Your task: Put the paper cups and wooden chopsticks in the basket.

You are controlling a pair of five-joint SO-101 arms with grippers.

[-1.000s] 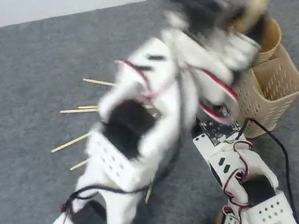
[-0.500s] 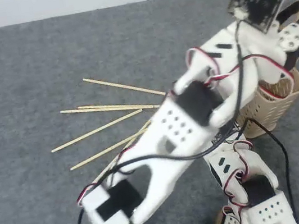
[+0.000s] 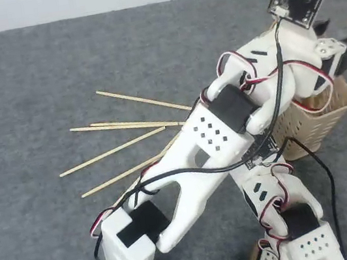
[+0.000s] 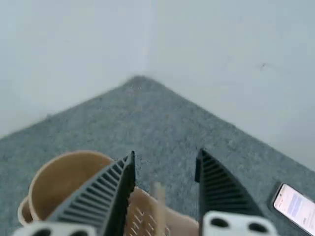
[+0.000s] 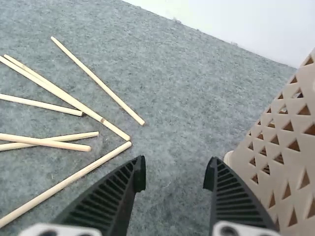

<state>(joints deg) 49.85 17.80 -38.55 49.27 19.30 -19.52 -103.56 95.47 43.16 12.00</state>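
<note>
Several wooden chopsticks (image 3: 126, 125) lie scattered on the grey carpet, left of the arms. The beige lattice basket (image 3: 319, 113) stands at the right. My left gripper (image 3: 340, 34) hangs open above the basket. In the left wrist view, the left gripper (image 4: 167, 155) is over the basket (image 4: 142, 216), which holds a paper cup (image 4: 64, 177). A blurred chopstick (image 4: 158, 206) shows below the open fingers, over the basket. My right gripper (image 5: 176, 161) is open and empty, low over the carpet between the chopsticks (image 5: 64, 98) and the basket (image 5: 288, 157).
The left arm (image 3: 215, 143) stretches diagonally over the table's middle and covers part of the right arm (image 3: 277, 199), which is folded near the front. A phone (image 4: 295, 204) lies on the carpet to the right of the basket. Walls close off the far side.
The left arm swung right to the basket with a chopstick. Half a second ago its gripper still held the stick; now the gripper is open and the stick is below it.
</note>
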